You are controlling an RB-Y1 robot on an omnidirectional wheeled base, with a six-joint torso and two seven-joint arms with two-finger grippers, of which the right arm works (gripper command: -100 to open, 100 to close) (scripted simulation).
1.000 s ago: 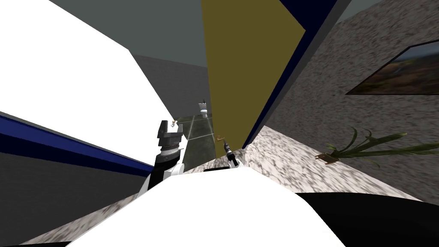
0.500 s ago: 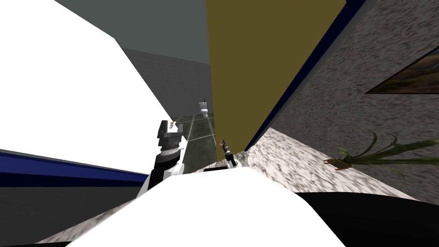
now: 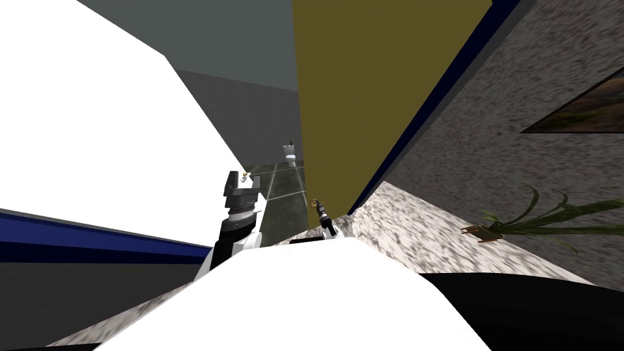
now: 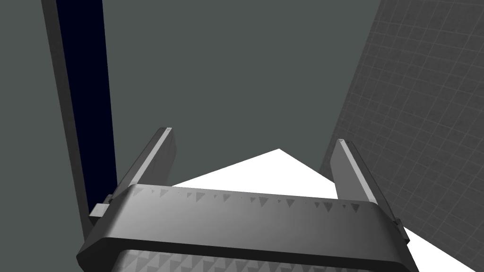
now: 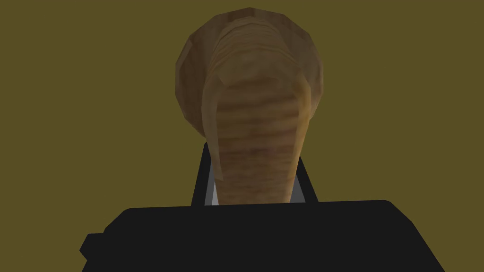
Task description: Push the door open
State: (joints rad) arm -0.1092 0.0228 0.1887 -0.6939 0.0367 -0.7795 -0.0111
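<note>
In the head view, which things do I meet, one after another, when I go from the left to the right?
Left gripper, open → toilet → right gripper, shut on the door handle → potted plant.

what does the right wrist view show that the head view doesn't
Right wrist view: close up, the right gripper has its fingers pressed on the sides of the handle, whose wood grain is visible. Head view: the open left gripper, a toilet past the door, a plant by the speckled wall. Both: the olive door and the handle.
</note>
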